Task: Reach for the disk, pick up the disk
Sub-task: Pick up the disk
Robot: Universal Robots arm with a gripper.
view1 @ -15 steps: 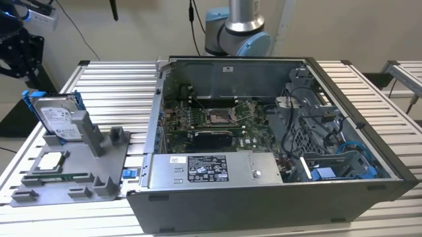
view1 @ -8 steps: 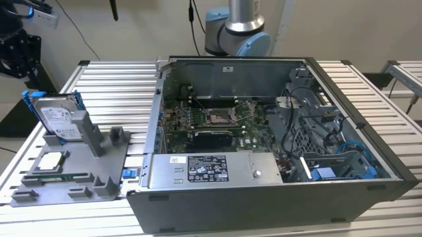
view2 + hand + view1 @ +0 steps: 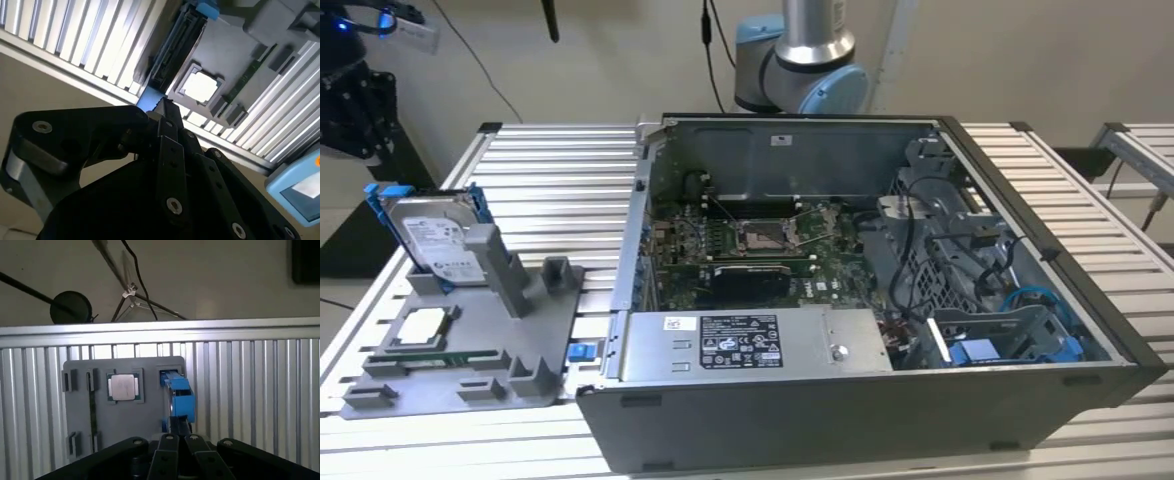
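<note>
While pinched together, gripper (image 3: 177,422) empty, clear of disk (image 3: 180,396)

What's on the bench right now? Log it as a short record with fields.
disk: standing upright in a slot of the grey tray, blue frame around its edges
chip: lying flat in the tray, beside the disk
computer case: open, to the exterior view's right of the tray
pincer: close to the disk's blue edge in the first wrist view; contact unclear
task state: disk not picked up
</note>
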